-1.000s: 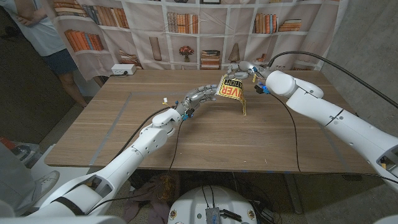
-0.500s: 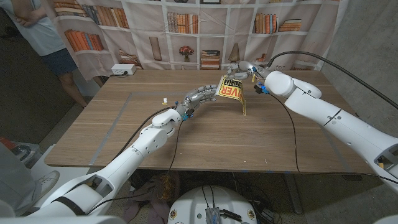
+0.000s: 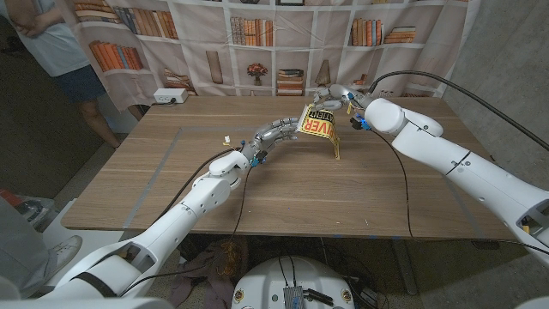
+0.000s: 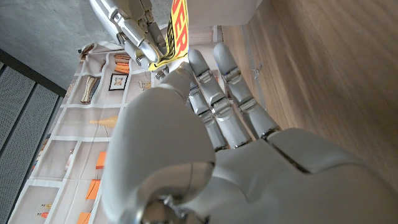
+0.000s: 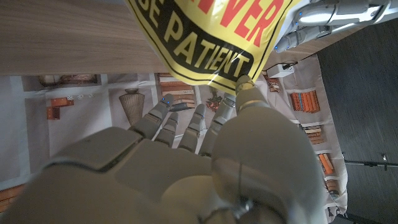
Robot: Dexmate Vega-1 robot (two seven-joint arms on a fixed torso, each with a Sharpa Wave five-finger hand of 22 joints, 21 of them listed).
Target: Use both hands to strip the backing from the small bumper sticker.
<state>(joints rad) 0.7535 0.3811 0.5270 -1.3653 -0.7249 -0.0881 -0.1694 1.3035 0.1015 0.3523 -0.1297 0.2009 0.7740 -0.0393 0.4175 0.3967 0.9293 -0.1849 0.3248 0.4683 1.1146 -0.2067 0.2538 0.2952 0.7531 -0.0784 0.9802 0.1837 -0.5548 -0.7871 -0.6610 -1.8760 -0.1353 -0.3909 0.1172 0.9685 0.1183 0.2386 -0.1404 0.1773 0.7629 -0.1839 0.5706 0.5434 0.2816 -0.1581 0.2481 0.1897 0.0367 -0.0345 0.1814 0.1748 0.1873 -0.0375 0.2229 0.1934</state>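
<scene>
Sticker (image 3: 320, 125) held above the surface (image 3: 283, 189) — my left hand (image 3: 276, 131) and right hand (image 3: 335, 96) each pinch an edge — thin, floppy, probably tear-prone, so I'd grip near corners.

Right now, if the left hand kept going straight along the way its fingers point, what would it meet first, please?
Most likely the bumper sticker, which the left hand already pinches at one edge; just beyond it sits the right hand, though depth is uncertain.
</scene>
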